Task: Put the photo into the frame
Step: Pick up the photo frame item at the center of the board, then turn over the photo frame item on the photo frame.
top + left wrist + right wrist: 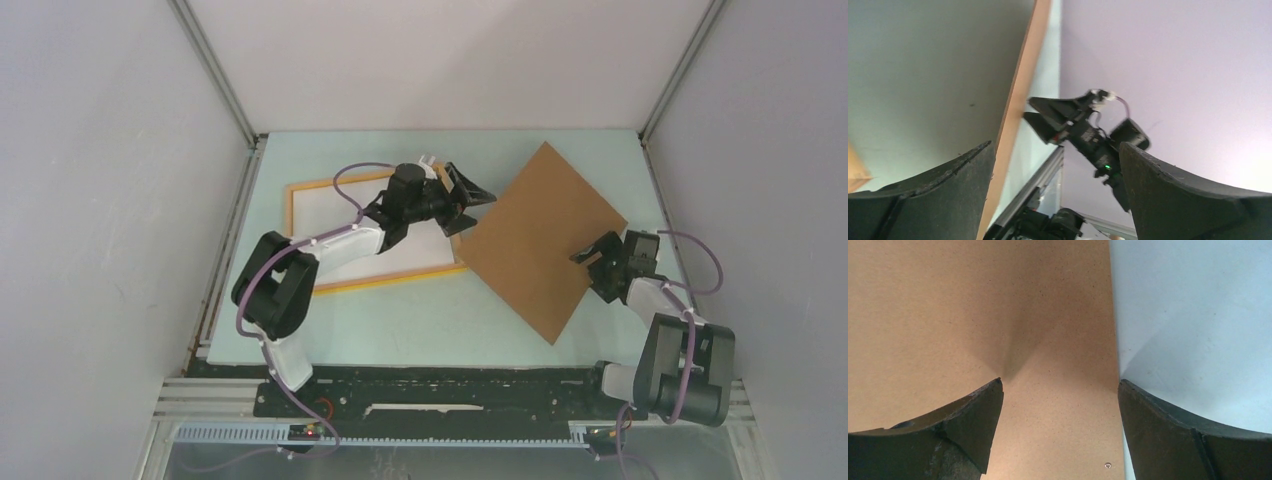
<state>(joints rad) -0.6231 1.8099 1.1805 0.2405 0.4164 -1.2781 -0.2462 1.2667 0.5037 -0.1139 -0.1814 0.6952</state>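
Nearest the lens, black right gripper [1060,381] spread wide, grasping nothing, astride the right edge of the brown fibreboard backing sheet [540,240], set diamond-wise toward the right side of the pale green desk [430,320]. Black left gripper [472,210] likewise released, poised at the right end of the rectangular frame with thin yellow-orange wooden rim [400,277], flat near the desk's back-left corner. Inside that rim, the thin photo [335,215], plain white back upward.

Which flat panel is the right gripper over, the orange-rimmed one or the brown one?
The plain brown board, turned cornerwise; the right gripper hangs open over its right edge.
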